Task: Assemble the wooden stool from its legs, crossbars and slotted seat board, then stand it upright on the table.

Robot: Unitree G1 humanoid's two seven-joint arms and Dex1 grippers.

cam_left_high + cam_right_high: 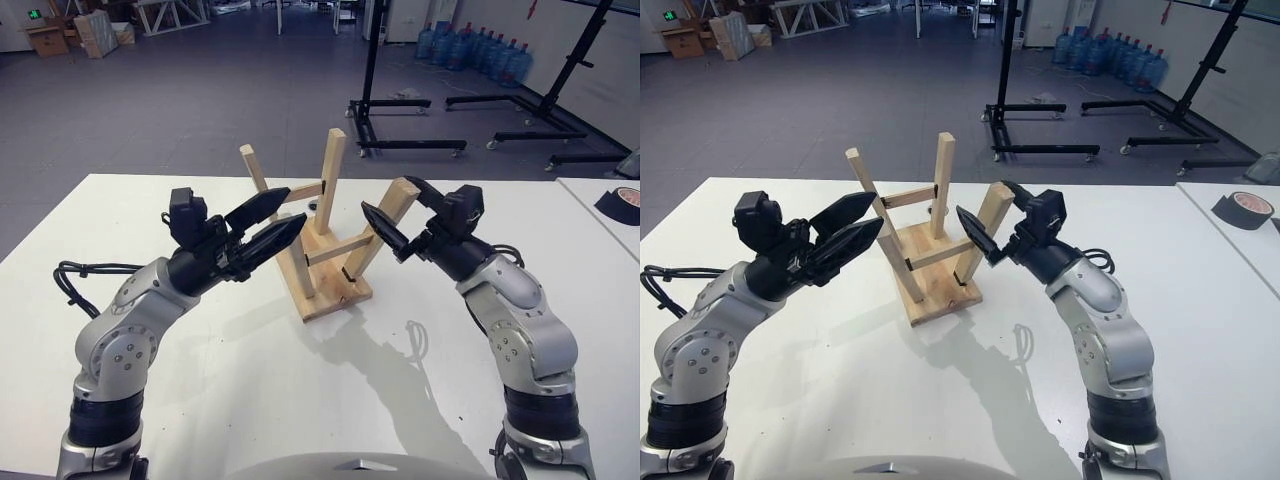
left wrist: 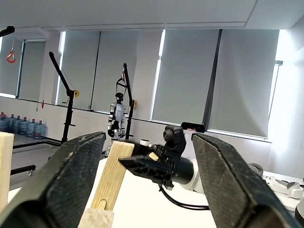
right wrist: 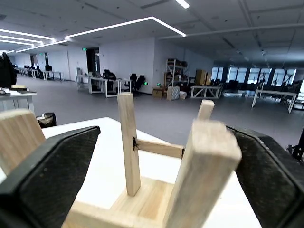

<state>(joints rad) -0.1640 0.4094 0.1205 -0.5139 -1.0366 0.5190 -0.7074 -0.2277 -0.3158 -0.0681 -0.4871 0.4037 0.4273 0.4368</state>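
The wooden stool lies upside down at the middle of the white table (image 1: pixel 150 210). Its seat board (image 1: pixel 335 293) rests flat and its legs point up, joined by crossbars (image 1: pixel 335 250). My left gripper (image 1: pixel 293 206) is open, its tips level with the left leg (image 1: pixel 258 172) near the upper crossbar (image 1: pixel 308 191); I cannot tell if they touch. My right gripper (image 1: pixel 389 198) is open and straddles the top of the right leg (image 1: pixel 380 232). In the right wrist view that leg (image 3: pixel 204 171) stands between the black fingers (image 3: pixel 52 166). The left wrist view looks past a slotted leg (image 2: pixel 111 178) to the right gripper (image 2: pixel 156 166).
A black cable (image 1: pixel 70 275) loops in the air from my left arm. A roll of tape (image 1: pixel 620 205) lies on a neighbouring table to the right. Black wheeled stands (image 1: pixel 400 110) and water bottles (image 1: pixel 470 45) are on the floor behind. Bare table lies in front of the stool.
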